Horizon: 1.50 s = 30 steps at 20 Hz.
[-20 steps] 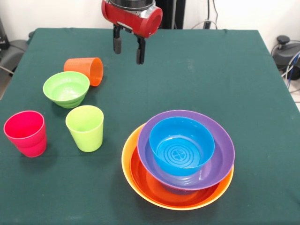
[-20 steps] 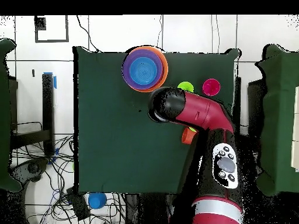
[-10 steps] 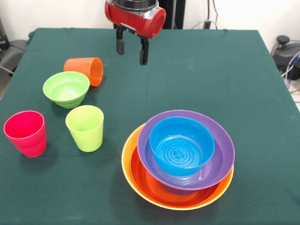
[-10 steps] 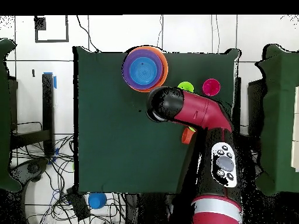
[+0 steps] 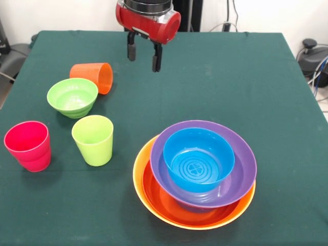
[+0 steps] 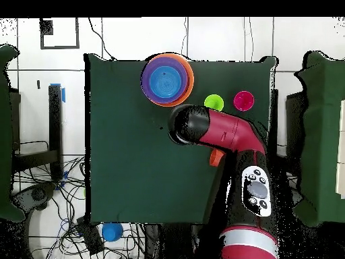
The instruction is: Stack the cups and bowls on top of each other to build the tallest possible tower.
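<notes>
Nearest the front edge of the table (image 5: 287,77) sat the tower (image 5: 195,174) as far as it had been built: a yellow-orange bowl (image 5: 139,179) as the broad base, a red-orange bowl (image 5: 164,202) nested inside it, a purple bowl (image 5: 241,169) over that and a small blue bowl (image 5: 199,159) on top, all mouth up, widest lowest, which looked like the sensible order for a steady column. Towards the table's left edge the loose pieces waited, apart from the stack: a pinkish red cup (image 5: 28,145) and a lime green cup (image 5: 93,139) standing upright side by side, then the small green bowl (image 5: 72,97) behind them, and just beyond it, close or touching, the orange cup (image 5: 92,77) lying on its side with its mouth facing right. Above the bare cloth near the middle of the table hung the gripper (image 5: 142,54), its two dark fingers (image 5: 131,50) spread apart with nothing between them, so it was free and empty, probably ready to fetch one of the loose pieces; which one I could not judge
</notes>
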Motion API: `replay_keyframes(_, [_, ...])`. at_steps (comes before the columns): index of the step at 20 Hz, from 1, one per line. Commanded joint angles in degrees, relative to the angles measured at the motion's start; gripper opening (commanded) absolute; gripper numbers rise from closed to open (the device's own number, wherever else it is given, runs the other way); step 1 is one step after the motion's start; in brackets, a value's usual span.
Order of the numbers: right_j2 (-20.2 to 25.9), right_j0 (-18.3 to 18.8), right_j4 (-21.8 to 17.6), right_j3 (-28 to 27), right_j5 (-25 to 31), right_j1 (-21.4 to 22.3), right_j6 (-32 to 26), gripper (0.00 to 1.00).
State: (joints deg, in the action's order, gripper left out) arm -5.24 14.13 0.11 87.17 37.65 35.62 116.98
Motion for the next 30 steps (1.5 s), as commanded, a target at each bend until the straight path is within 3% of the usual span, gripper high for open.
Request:
replay_keyframes(1, [5.0, -0.7, -5.4, 5.2, -6.1, -2.2, -1.4, 1.00])
replay_keyframes(7, [5.4, -0.4, -6.0, 3.3, -5.2, -2.6, -2.2, 1.00])
replay_keyframes(18, [8.5, 3.9, -7.4, -4.1, -0.4, -4.7, -7.9, 1.00])
replay_keyframes(30, [11.4, 7.1, -9.9, -13.7, -0.9, -10.7, -11.0, 1.00])
